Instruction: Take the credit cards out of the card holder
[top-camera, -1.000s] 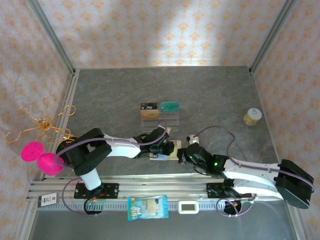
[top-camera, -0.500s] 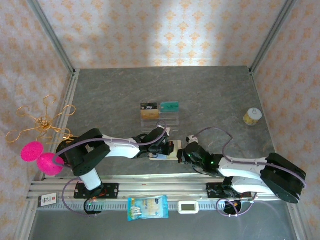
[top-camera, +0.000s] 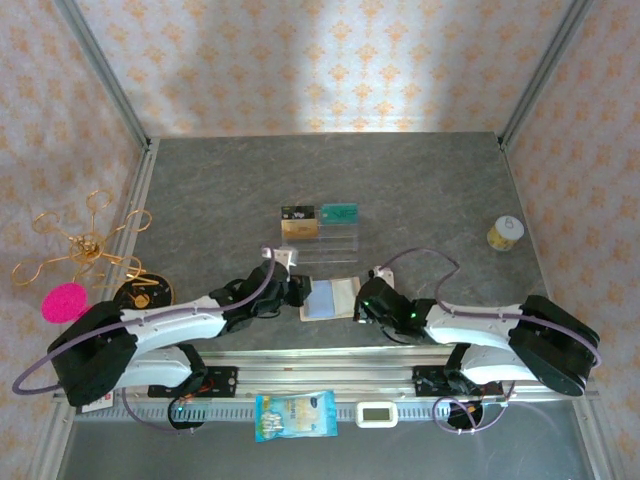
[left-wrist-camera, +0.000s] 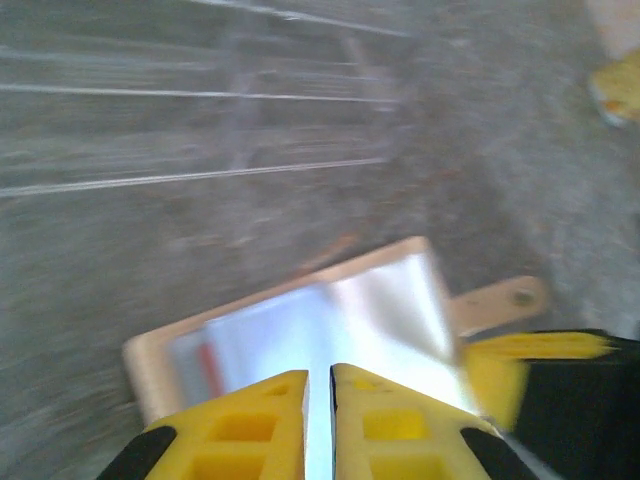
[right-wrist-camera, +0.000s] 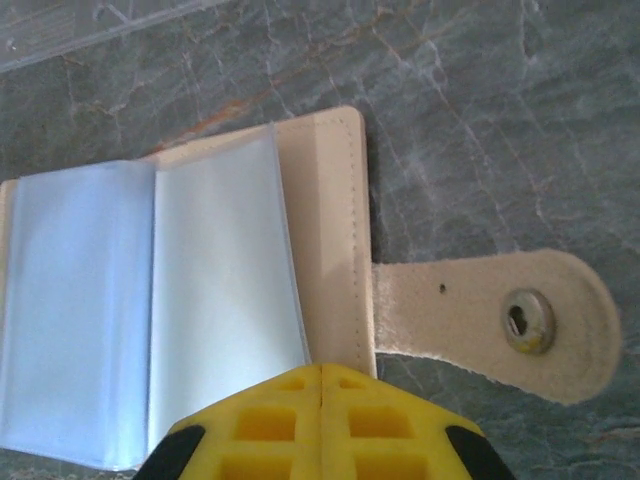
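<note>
The card holder (top-camera: 330, 298) lies open on the grey table, tan outside, blue-grey clear pockets up (right-wrist-camera: 220, 300), with its snap tab (right-wrist-camera: 500, 310) stretched out to the right. My left gripper (top-camera: 297, 290) is at its left edge, and its fingers (left-wrist-camera: 320, 385) are parted by a narrow slit with nothing between them. A blurred red strip (left-wrist-camera: 205, 365) shows in the left pocket. My right gripper (top-camera: 362, 303) is shut, its tips (right-wrist-camera: 322, 370) over the holder's tan right border. Credit cards stand in the rack behind: a black one, a gold one (top-camera: 298, 221) and a teal one (top-camera: 339, 212).
The clear acrylic rack (top-camera: 320, 238) stands just behind the holder. A small yellow jar (top-camera: 505, 233) sits far right. A gold wire ornament (top-camera: 80, 245), a pink ball (top-camera: 65, 300) and a black disc (top-camera: 143, 292) are at the left. A snack bag (top-camera: 295, 415) and a white timer (top-camera: 378, 412) lie on the near rail.
My left arm has risen and drawn back to the left, off the holder, which now lies uncovered and open. Its fingers have parted slightly. The right arm has settled lower.
</note>
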